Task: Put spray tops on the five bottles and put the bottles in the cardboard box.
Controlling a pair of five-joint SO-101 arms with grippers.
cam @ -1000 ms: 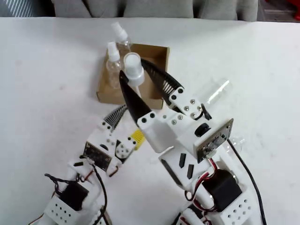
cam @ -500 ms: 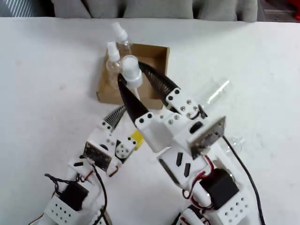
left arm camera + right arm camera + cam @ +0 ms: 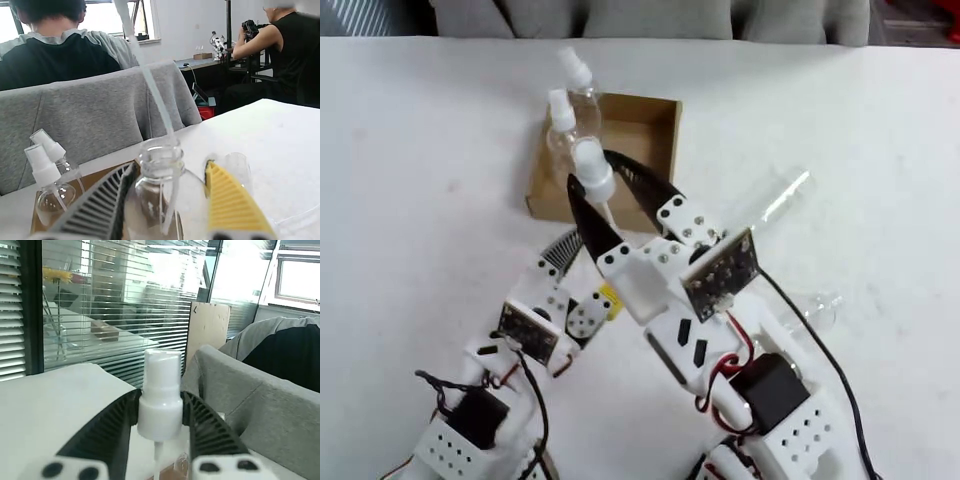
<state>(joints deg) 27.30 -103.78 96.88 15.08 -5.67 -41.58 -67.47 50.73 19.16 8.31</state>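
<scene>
My right gripper point(image 3: 592, 174) is shut on a white spray top point(image 3: 588, 156), held upright between its black fingers point(image 3: 107, 432). The top's thin tube point(image 3: 150, 85) runs down through the open neck of a clear bottle point(image 3: 159, 200). My left gripper point(image 3: 170, 172) is shut on that bottle, with a grey ribbed finger on one side and a yellow finger point(image 3: 227, 200) on the other. In the high view the left gripper point(image 3: 588, 268) sits just below the right one, in front of the cardboard box point(image 3: 655, 130). Two capped bottles point(image 3: 563, 122) stand in the box.
One clear bottle without a top point(image 3: 775, 200) lies on the white table to the right of the box. Another point(image 3: 820, 305) lies nearer, beside the right arm. The box's right half point(image 3: 640, 140) is bare. A grey sofa back runs along the table's far edge.
My right gripper has come down and toward the left gripper with the spray top, bringing its tube into the bottle's neck. The left arm has kept still.
</scene>
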